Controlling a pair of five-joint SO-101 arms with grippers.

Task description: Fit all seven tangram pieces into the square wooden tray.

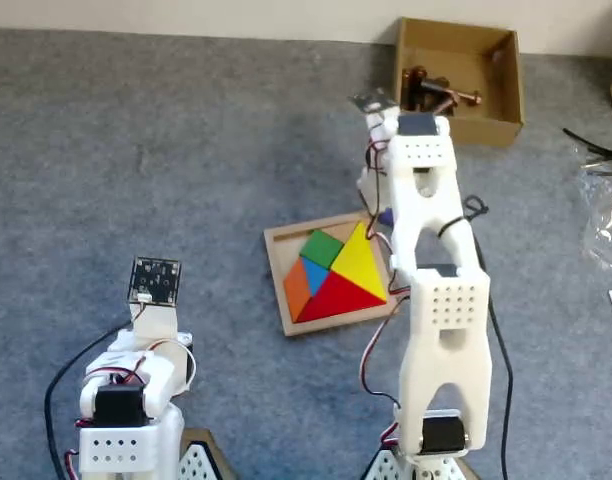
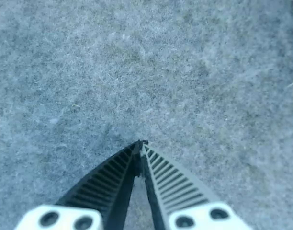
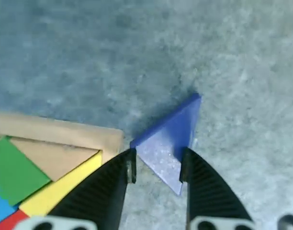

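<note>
R1: Left end effector [image 2: 141,146], closest to its own lens. State?

R2: Closed. Ribbed fingers [image 2: 108,182] meet at the tips with nothing between them. Grey felt worktop [image 2: 137,62] lies beneath. Left arm [image 1: 136,385] sits folded at the near left, well apart from the tray.

R1: Tray position?

R2: Square wooden tray [image 1: 278,283] lies mid-worktop, turned slightly, between the two arms and closer to the right one. Contents, left to right: orange piece [image 1: 297,290], light blue piece [image 1: 314,275], green square [image 1: 322,248], red triangle [image 1: 336,300], yellow triangle [image 1: 358,262]. All lie flat inside the rim. The right wrist view shows a triangular patch of bare tray floor [image 3: 50,155], bounded by the green square, the yellow triangle and the rim.

R1: Right end effector?

R2: Right end effector [image 3: 157,165] is part open around the blue triangle [image 3: 170,136], one finger on each side of it. That piece is outside the tray, just beside its far right corner, over the felt. Whether it touches the felt or is lifted, cannot tell. Right arm [image 1: 431,250] stretches from the near edge along the tray's right side.

R1: Further right?

R2: Cardboard box [image 1: 466,128] stands at the back and holds brownish objects too small to identify. Clear plastic wrap [image 1: 606,225] and black cables [image 1: 586,150] lie at the right edge.
</note>
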